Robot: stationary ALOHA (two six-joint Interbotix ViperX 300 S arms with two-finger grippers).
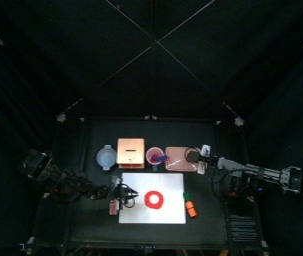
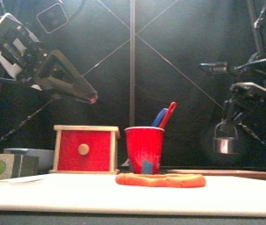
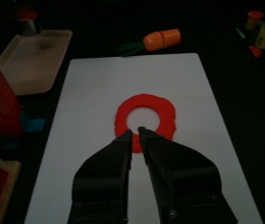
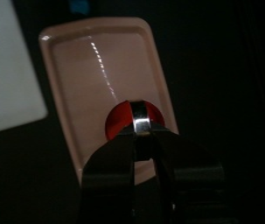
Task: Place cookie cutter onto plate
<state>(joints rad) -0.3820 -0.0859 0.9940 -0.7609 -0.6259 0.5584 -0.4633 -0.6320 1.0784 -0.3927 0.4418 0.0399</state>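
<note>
Right wrist view is showing the right gripper [image 4: 142, 131] pinching the tiny silver cookie cutter [image 4: 131, 116] over the pale salmon-pink shallow plate [image 4: 100, 66], toward its six o'clock rim. It is looking light and rigid, best gripped by its top handle. The left gripper [image 3: 142, 133] is hanging with jaws narrowed, empty, above the red ring [image 3: 146, 118].

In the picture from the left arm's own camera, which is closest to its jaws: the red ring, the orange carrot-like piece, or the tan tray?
1. The red ring, on the white mat right at the jaw tips.
2. The tan tray, off to one side, beyond the mat's edge.
3. The orange piece, past the mat's far end.
Tray and orange piece are close to call.
</note>
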